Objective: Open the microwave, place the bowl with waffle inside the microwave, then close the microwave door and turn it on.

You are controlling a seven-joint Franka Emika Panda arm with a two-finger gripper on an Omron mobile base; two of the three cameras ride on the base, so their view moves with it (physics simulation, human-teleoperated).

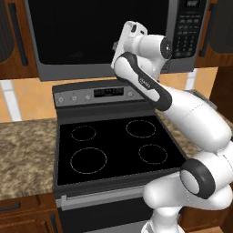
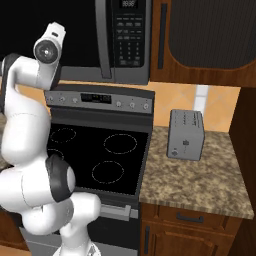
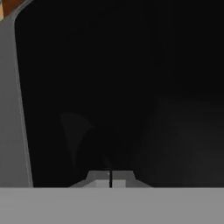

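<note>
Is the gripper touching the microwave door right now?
Cannot tell. In the hand view the shut gripper sits close against the microwave door glass, but no clear contact or gap shows; the base views hide the fingertips.

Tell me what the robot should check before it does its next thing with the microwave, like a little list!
1. Microwave door shut flat against the front: ok, it looks closed in both base views.
2. Gripper shut: ok, the two tips sit together in the hand view.
3. Gripper aimed at the door glass: ok, the hand view looks straight at dark glass with the grey frame at its left.
4. Keypad free to press: ok, nothing covers it.
5. Bowl with waffle inside: cannot tell, the glass is too dark.
6. Stove top free of things under the arm: ok.
</note>
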